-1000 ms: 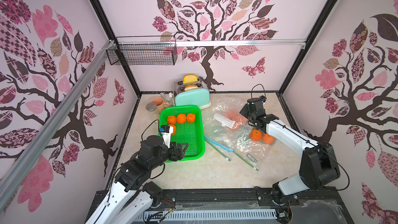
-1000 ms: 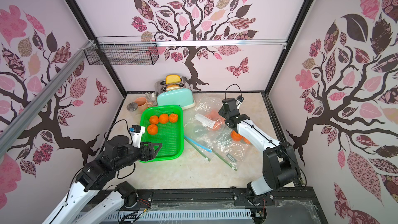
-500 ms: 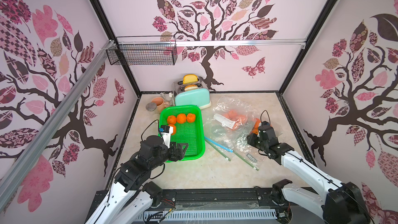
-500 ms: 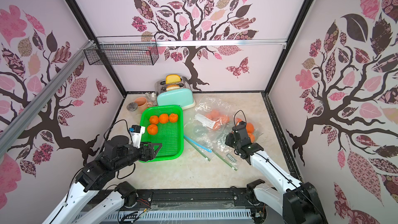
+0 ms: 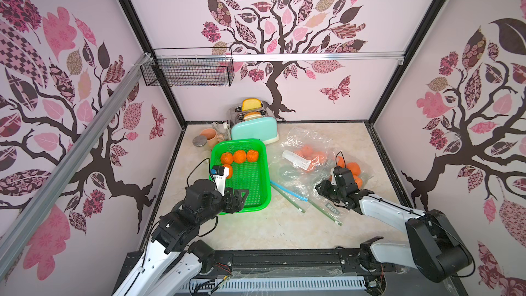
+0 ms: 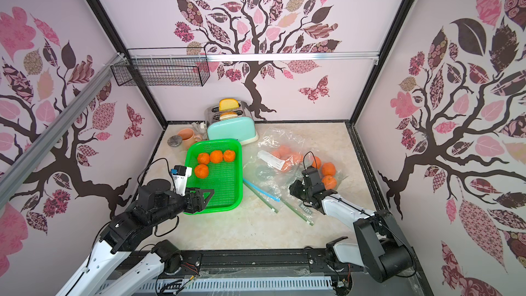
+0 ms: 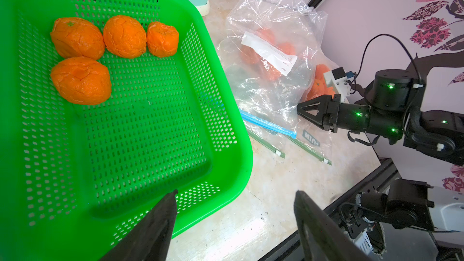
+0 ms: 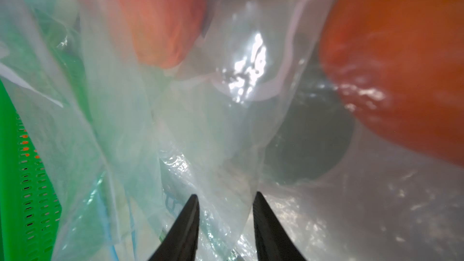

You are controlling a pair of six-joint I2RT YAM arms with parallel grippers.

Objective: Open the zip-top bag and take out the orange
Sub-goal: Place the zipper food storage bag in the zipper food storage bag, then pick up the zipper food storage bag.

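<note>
Operator: nearest first, please, everything placed off the green basket [image 7: 206,91]

Spotter: At the basket's near rim hangs the left end effector [image 7: 236,192], released, fingers wide, nothing between them. Off the basket's near corner on the right arm's side lie a blue zip strip [image 5: 289,190] and two green zip strips [image 5: 324,212]. Their long axes slant away from the basket toward the front of the bench [image 5: 256,232]

Operator: And the right end effector [image 8: 226,194]?

Spotter: Just past those strips from the basket, nosed against the zip-top bag [image 8: 200,134]. Its jaws stand partly apart with film across the gap; whether they pinch it I cannot tell

Operator: Where is the orange [image 8: 401,71]?

Spotter: Just beyond those fingertips, on the side away from the basket, behind film. The right arm is far nearer, so I judge a short reach forward and away from the basket, once the film is parted

Operator: Containers?

Spotter: The basket holds four oranges [image 7: 80,81]: three in a row by its far wall, one nearer. Beside the basket's far half a labelled bag [image 5: 296,159] holds more, count blurred. Beyond the basket's far rim stands a toaster [image 5: 254,129], two slices up
</note>
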